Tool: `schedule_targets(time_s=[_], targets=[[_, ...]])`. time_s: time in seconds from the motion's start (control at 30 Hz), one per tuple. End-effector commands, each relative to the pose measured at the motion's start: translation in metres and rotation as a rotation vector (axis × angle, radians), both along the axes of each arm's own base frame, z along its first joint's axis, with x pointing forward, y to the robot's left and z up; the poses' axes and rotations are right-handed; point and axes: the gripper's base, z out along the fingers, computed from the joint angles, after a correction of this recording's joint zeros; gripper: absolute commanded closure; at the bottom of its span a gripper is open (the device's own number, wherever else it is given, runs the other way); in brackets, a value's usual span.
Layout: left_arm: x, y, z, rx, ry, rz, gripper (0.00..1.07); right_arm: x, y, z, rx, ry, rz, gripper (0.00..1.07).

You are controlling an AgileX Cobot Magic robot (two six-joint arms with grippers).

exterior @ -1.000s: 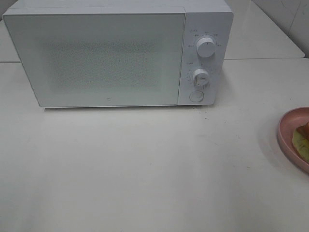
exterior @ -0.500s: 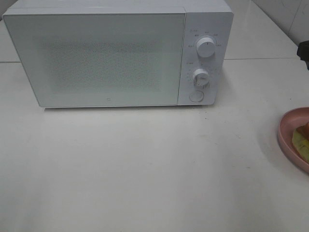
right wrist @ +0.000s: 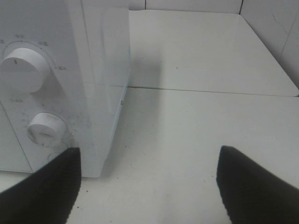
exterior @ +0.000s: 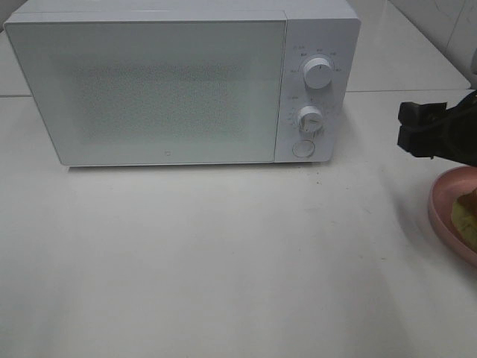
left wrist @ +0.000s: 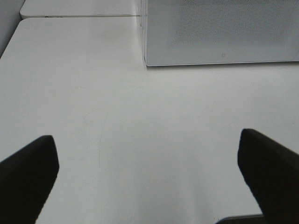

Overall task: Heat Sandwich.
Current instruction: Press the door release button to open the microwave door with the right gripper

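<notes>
The sandwich [exterior: 467,212], tan crust over a yellow-green layer, lies on a round pink plate [exterior: 441,209] at the right edge of the exterior high view, both cut off by the frame. Just behind the plate, my right gripper [exterior: 406,127] hovers above the table, pointing left toward the microwave [exterior: 149,89]. Its jaws stand open and empty, as the right wrist view confirms for the right gripper [right wrist: 149,186]. The microwave door is closed. My left gripper [left wrist: 149,182] appears only in the left wrist view, wide open over bare table, holding nothing.
The white microwave [right wrist: 56,93] has two knobs [exterior: 318,74] [exterior: 310,119] and a round button [exterior: 302,148] on its right panel. Its lower door corner shows as the microwave [left wrist: 219,32] in the left wrist view. The white table [exterior: 223,253] spreads in front.
My right gripper has come into the exterior high view from the right edge and moved left, behind the plate. The plate, sandwich and microwave have not moved.
</notes>
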Motion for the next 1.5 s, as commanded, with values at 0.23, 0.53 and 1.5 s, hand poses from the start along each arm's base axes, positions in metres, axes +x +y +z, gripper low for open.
schedule_targets(time_s=[0.23,0.53,1.5], targets=[[-0.003,-0.001,0.000,-0.010,-0.038,-0.002,0.05,-0.001,0.030,-0.017,0.025,-0.017,0.022,0.31],[-0.003,-0.001,0.000,-0.010,-0.038,-0.002,0.05,-0.008,0.058,-0.036,-0.007,-0.019,-0.005,0.31],[-0.003,-0.001,0.000,-0.010,-0.038,-0.002,0.05,-0.021,0.077,-0.060,0.325,0.051,-0.142,0.31]])
